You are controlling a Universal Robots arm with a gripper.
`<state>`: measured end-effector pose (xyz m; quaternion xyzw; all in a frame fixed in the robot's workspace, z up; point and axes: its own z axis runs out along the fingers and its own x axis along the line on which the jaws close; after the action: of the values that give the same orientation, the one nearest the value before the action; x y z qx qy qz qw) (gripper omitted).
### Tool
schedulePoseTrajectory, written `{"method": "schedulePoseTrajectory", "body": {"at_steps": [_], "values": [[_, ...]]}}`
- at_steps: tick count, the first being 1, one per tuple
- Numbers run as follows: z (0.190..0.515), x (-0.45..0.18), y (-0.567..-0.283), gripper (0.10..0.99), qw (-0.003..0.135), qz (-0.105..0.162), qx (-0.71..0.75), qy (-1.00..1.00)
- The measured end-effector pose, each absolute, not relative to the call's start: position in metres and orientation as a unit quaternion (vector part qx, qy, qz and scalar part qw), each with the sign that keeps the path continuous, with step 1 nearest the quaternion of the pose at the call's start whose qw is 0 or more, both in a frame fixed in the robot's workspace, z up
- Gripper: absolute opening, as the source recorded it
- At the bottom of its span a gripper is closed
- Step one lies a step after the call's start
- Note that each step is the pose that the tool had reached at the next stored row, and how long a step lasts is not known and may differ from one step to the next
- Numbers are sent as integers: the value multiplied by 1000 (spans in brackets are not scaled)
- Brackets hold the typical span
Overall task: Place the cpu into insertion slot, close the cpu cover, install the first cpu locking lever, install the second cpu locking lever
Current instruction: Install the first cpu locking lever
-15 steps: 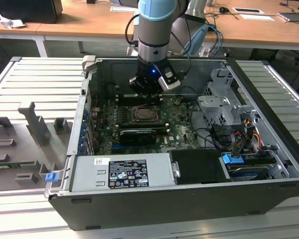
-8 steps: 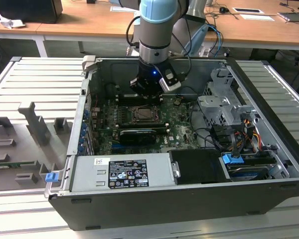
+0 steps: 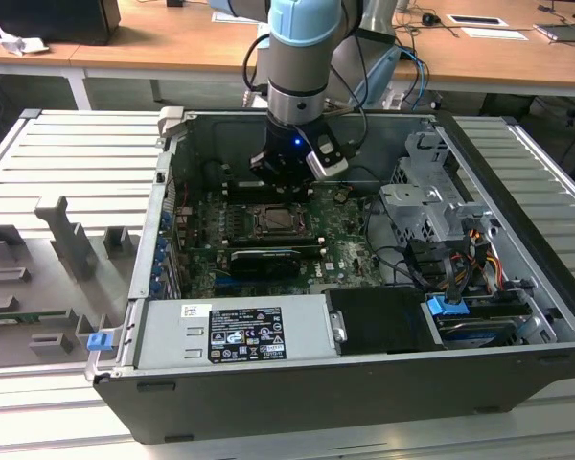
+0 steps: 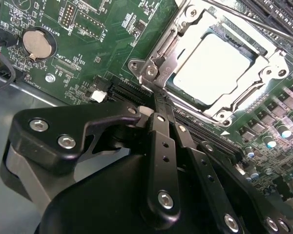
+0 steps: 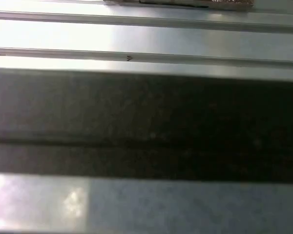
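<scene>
In the exterior view my gripper (image 3: 280, 177) reaches down into the open computer case, just behind the insertion slot (image 3: 273, 222) on the green board. In the second wrist view the cpu (image 4: 212, 66) lies flat in the socket, showing its pale face. The silver cpu cover (image 4: 173, 53) lies down around it as a frame. A thin lever rod (image 4: 254, 22) runs along the socket's far side. My black gripper (image 4: 156, 105) is shut with nothing visible between its tips. The tips sit right by the socket corner with the hinge screws.
A grey power supply (image 3: 235, 331) fills the case's front. A drive cage (image 3: 426, 201) and coloured cables (image 3: 460, 259) crowd the exterior view's right. A coin battery (image 4: 37, 44) and black memory slots (image 4: 283, 9) flank the socket. Grey fixtures (image 3: 57, 240) stand on the ribbed table.
</scene>
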<state>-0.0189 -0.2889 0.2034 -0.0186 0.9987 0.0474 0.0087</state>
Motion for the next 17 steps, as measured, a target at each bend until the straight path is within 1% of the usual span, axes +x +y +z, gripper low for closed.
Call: {"method": "schedulePoseTrajectory", "body": {"at_steps": [10, 17], "values": [[201, -19, -289, 106, 9, 50, -19, 999], [214, -19, -289, 106, 9, 50, -19, 999]]}}
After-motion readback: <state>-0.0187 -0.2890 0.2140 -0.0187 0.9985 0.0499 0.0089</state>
